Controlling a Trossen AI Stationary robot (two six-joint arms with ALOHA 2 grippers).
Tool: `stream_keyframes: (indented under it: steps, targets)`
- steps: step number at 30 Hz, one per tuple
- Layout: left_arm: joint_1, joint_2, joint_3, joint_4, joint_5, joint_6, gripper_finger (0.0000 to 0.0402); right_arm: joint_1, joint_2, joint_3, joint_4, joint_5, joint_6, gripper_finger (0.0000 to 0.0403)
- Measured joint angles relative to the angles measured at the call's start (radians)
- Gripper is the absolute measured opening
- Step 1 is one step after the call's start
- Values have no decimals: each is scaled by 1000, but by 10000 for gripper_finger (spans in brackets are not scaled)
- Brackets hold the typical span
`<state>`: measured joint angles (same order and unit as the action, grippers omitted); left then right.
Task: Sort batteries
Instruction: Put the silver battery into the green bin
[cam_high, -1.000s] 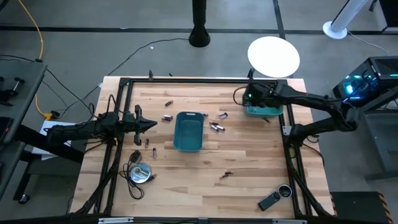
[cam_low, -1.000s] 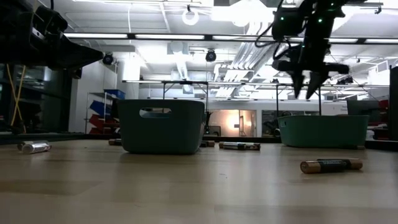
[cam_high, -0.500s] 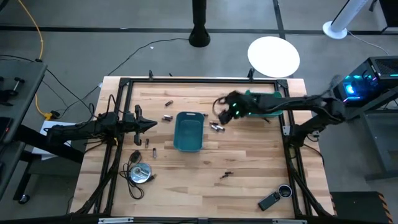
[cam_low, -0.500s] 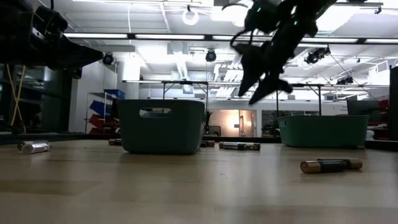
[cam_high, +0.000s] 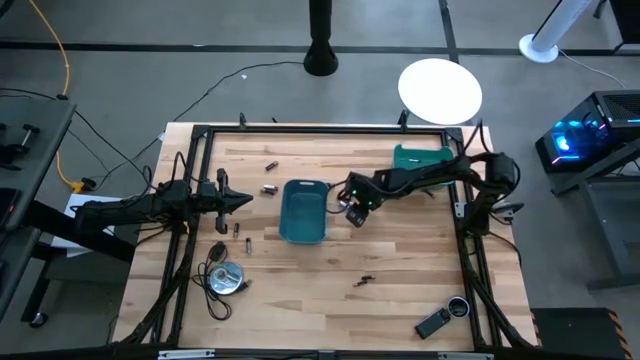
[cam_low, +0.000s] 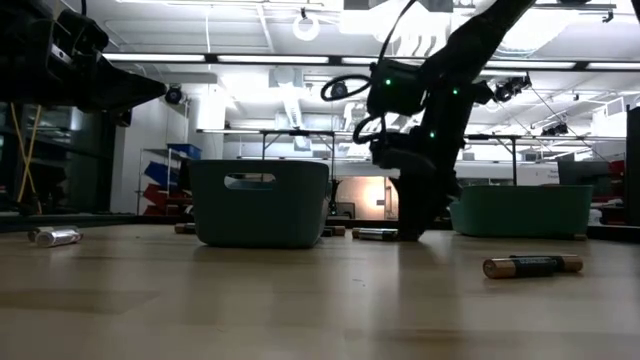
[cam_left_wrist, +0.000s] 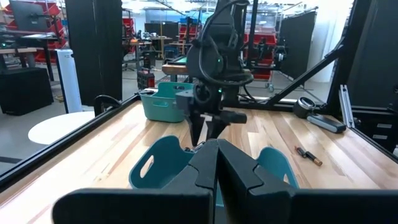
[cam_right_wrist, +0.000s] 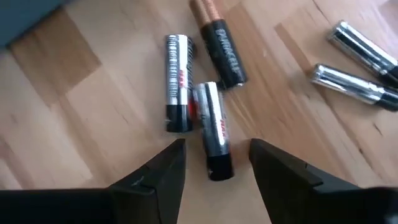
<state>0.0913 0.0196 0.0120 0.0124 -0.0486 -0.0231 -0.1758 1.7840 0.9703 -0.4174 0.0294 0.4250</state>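
Two teal bins (cam_high: 303, 211) sit on the pale striped wood surface (cam_high: 400, 260). The batteries (cam_right_wrist: 211, 127) are silver with red and black bands; one battery (cam_right_wrist: 219, 50) is black with a copper end.

Two teal bins (cam_high: 303, 211) — several batteries (cam_right_wrist: 213, 129)

A wooden bench (cam_high: 400, 260) carries a teal bin (cam_high: 303, 211) at its centre and another bin (cam_high: 420, 157) at the far right edge. A silver disc (cam_high: 226, 278) with black cable lies near left; a black remote (cam_high: 433, 323) near right.
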Motion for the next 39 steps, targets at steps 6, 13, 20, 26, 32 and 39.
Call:
stream_keyframes:
  steps: [6,13,20,26,32,39]
  targets:
    - [0,0,0,0,0,0,1,9,18,2,-12,42,-56,94]
    - [0,0,0,0,0,0,1,10,-170,15,-132,74,-32,31]
    - [0,0,0,0,0,0,1,-31,-449,34,-455,307,184,20]
    - [0,0,0,0,0,0,1,-134,-525,-6,-691,347,443,73]
    - [0,0,0,0,0,0,1,-178,-519,-41,-557,324,465,159]
    - [0,0,0,0,0,0,1,-86,-490,-74,-12,114,400,199]
